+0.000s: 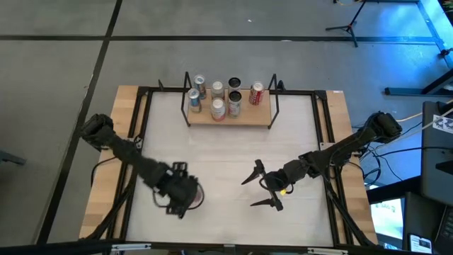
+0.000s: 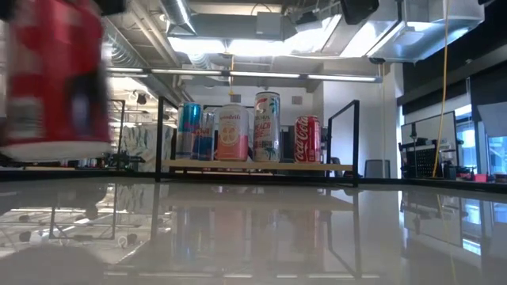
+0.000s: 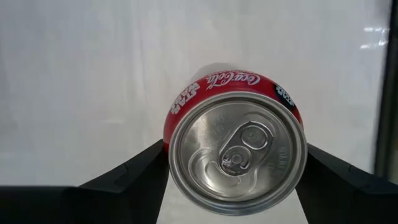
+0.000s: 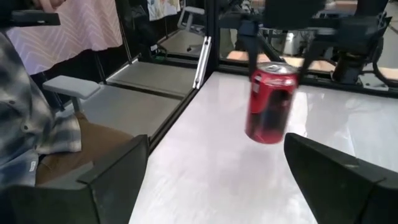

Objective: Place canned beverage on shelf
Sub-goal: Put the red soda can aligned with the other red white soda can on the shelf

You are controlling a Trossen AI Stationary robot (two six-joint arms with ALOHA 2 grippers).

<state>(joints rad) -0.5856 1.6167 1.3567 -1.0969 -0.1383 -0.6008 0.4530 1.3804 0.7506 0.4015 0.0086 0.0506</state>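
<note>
The left pincer (image 1: 185,195) grips a red can (image 4: 269,102) well clear of the table (image 1: 226,149), near its front left. It should stay upright and travel to the shelf (image 1: 263,116), dodging the cans (image 1: 216,98) already there. The right pincer (image 1: 263,188) waits wide open and empty.

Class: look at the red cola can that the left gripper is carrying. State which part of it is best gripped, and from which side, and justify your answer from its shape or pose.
Grip the red cola can across its round side wall just below the rim, coming from above. It hangs upright, lid up, so the left gripper closes its fingers on opposite curved sides and its flat base stays free to meet the shelf.
</note>
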